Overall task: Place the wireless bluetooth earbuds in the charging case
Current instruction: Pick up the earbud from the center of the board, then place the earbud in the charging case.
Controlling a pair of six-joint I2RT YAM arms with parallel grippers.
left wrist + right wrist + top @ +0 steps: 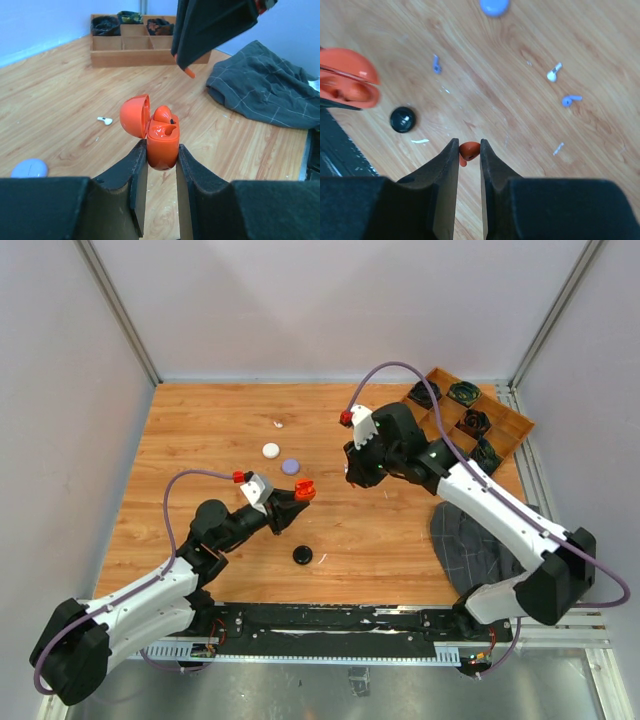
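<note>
Pinching one red-orange earbud (468,151), stem downward, right end effector (469,146) hangs over the surface (530,115), while the open orange charging case (162,142), clamped upright in left end effector (161,156), lies lower, to its left, cavities facing up.

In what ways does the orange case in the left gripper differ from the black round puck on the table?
Colour: the orange case is bright orange, the black round puck black. State: the case's lid stands open; the puck shows no open lid. Place: the left gripper clamps the case above the table; the puck lies flat on it. Both are small and rounded.
</note>
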